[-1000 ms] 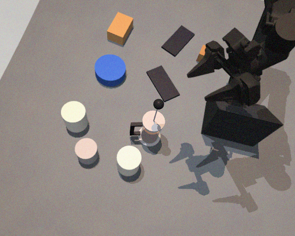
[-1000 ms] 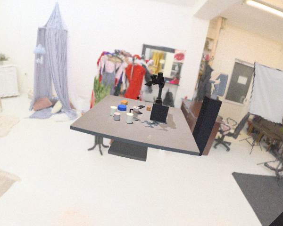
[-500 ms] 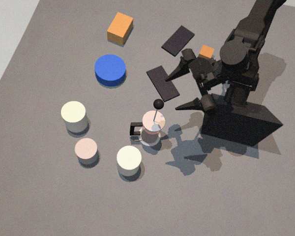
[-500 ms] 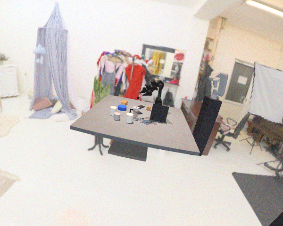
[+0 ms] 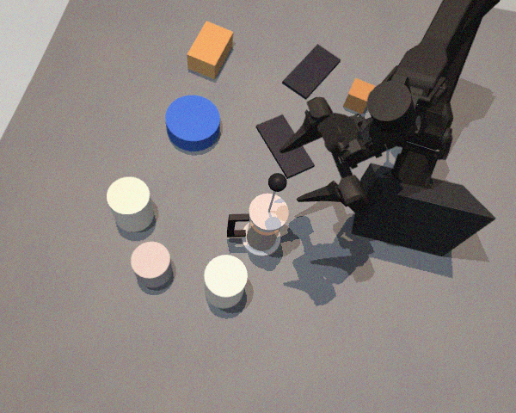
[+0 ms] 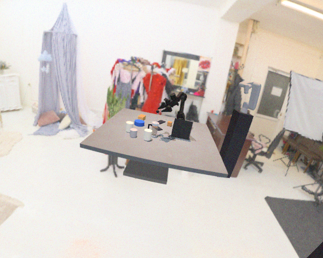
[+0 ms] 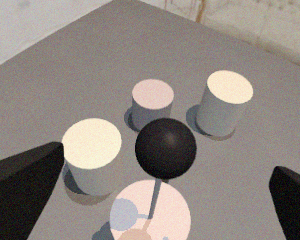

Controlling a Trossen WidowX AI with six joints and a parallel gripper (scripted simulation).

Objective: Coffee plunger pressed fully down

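Your tool (image 5: 296, 170) stands wide and empty, off to the side of the press (image 5: 263, 226) on the worktop (image 5: 383, 333) — not yet over it. From the wrist view the plunger knob (image 7: 165, 147) sits centred between the fingers, ahead and below; its rod rises upright, so your push likely has to run straight down that axis.
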